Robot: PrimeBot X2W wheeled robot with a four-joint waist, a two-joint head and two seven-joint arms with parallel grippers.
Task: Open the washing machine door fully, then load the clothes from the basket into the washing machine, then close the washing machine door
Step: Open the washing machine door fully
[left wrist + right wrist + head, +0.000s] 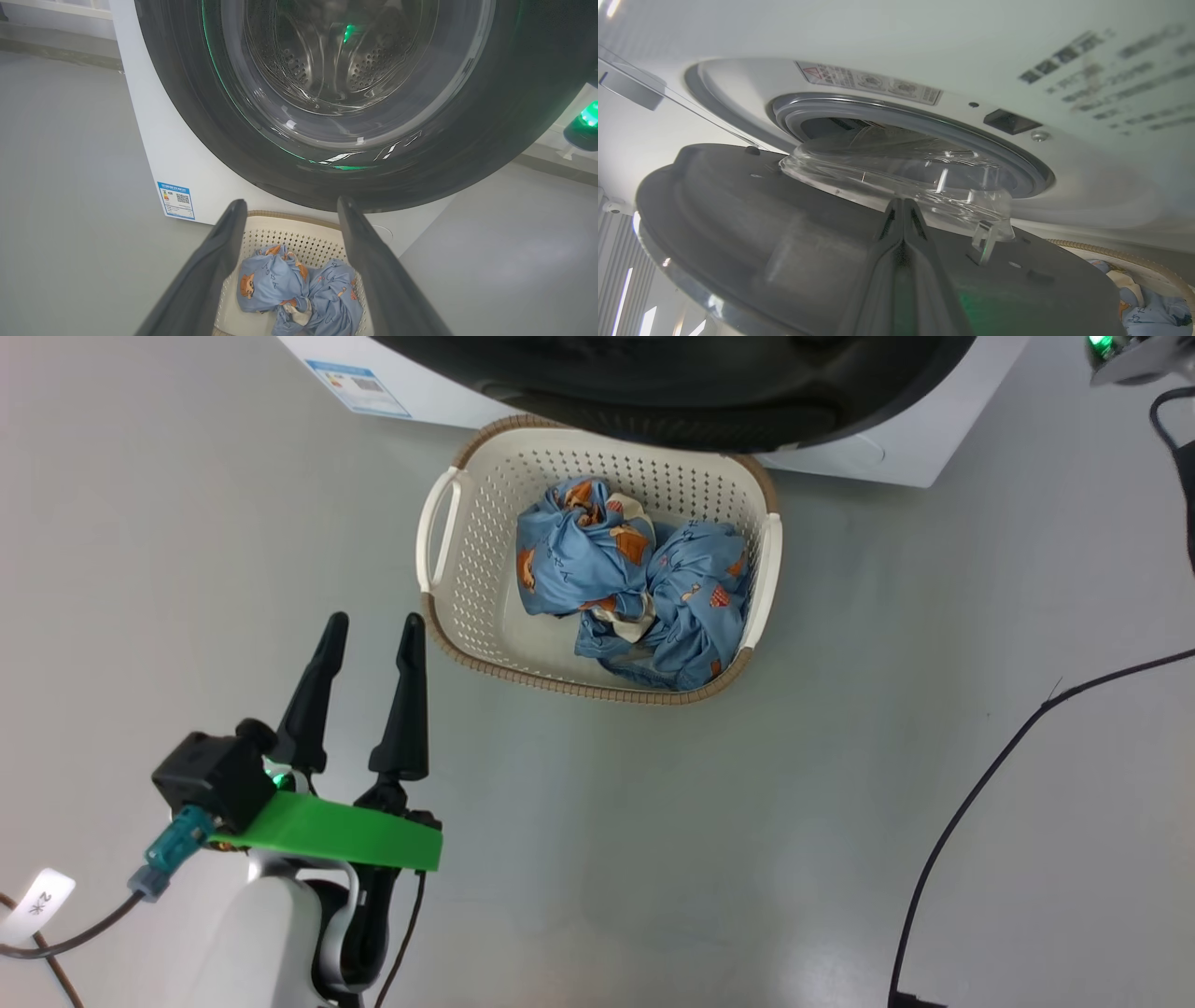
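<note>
Right wrist view: right end effector (903, 205) pinched closed, empty, against part-open washing machine door (738, 224); needed steady outward push.

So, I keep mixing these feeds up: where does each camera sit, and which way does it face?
Head: on the head, facing down at the cream-white perforated plastic basket of light blue printed clothes; open left gripper lower left.
Left wrist: before the round glossy black door, facing its outside; own fingers.
Right wrist: behind that door, facing its inner side and the grey gasket; shut right gripper.
All three share the clothes.
</note>
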